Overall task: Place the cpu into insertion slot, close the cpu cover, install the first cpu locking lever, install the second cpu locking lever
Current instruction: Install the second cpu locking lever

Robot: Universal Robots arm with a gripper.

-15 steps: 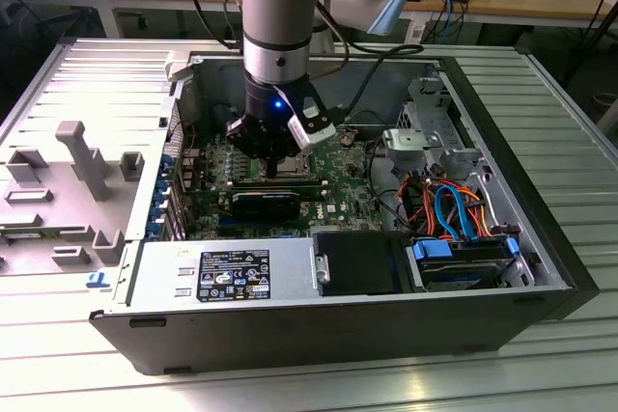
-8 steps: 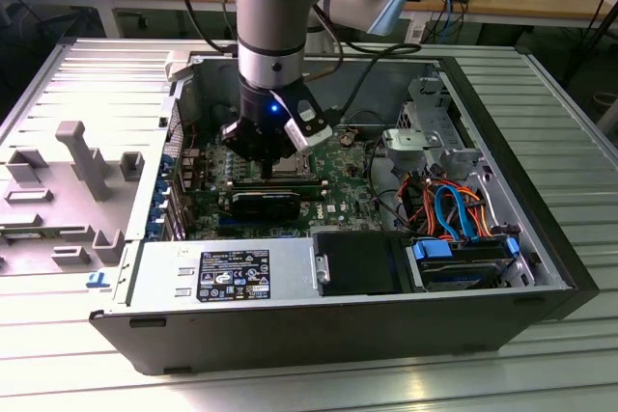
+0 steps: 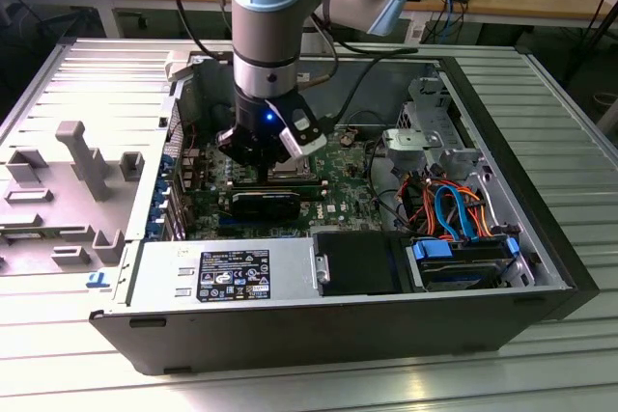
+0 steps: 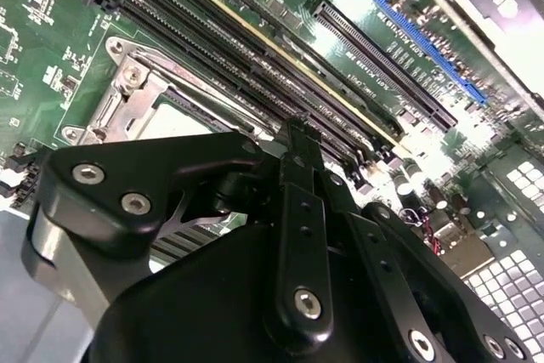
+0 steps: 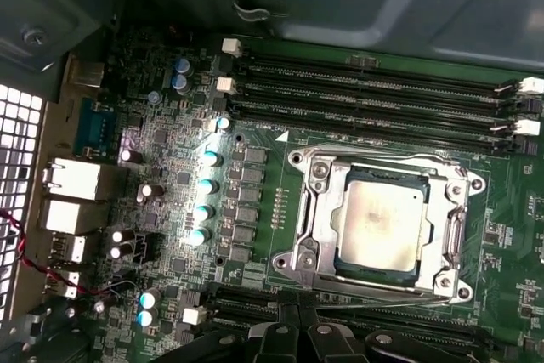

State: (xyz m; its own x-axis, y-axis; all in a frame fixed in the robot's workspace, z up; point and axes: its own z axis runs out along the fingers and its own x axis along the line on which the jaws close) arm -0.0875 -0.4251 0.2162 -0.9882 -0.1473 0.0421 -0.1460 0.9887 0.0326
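Hanging low inside the open computer case [image 3: 541,238], the gripper [image 3: 266,163] is poised just over the green motherboard [image 5: 255,99], near the board's middle and close to the long black memory slots [image 5: 374,82]. Judging from the first wrist view, the opening step is looking done — the cpu [image 5: 380,225] is lying flat and square inside the insertion slot [image 5: 310,235], its dull silver top facing up. The cpu cover [image 5: 384,165] appears to be lying down around the chip as a silver frame, with the chip's top showing through its window, so that step is probably done too; whether it is pressed fully home I cannot tell. As for the two locking levers, thin metal rods are running along the frame's edges, but I cannot tell whether either one is hooked down, so that part of the work is best treated as open. In the second wrist view the gripper's dark fingers [image 4: 302,210] are sitting together with no gap showing between them, and nothing is being held. The socket's silver corner [image 4: 127,82] is showing just beyond the fingertips in that view — so the tool is standing right at the slot's edge that faces the memory slots, beside the chip and not over its centre, and whether the tips are touching the frame is hidden.
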